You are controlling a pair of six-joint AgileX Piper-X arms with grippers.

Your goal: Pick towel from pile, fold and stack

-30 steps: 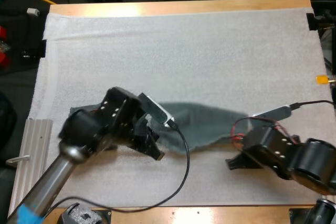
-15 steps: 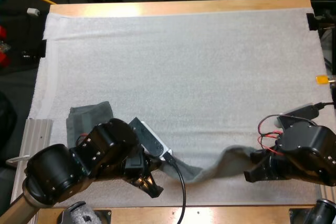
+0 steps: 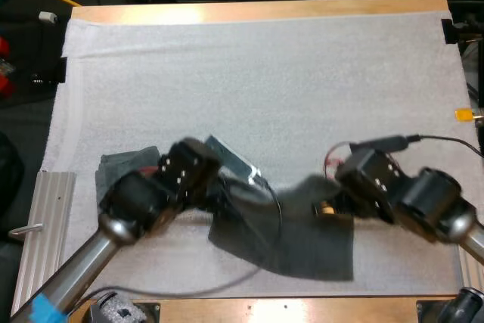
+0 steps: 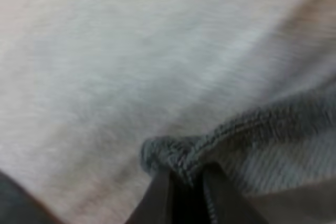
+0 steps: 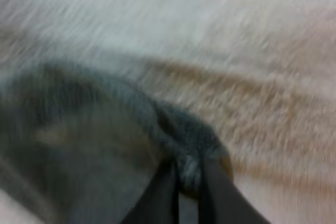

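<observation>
Far left, on the white mat (image 3: 249, 73) of the counter (image 3: 257, 10): a second grey-green towel (image 3: 121, 166) is seen, partly hidden by the left arm. Left end effector (image 4: 186, 174) is clamped on one towel (image 3: 295, 240) corner. The towel is spread between both arms, near the mat's near edge; contact with the mat cannot be told. Right end effector (image 5: 188, 169) is clamped on another bunched corner.

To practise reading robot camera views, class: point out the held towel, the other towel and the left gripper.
Held towel (image 3: 295, 243): high view, middle of the dark cloth.
Other towel (image 3: 117, 166): high view, its bare left part.
Left gripper (image 4: 186, 176): left wrist view, between the fingertips pinching the hem.
</observation>
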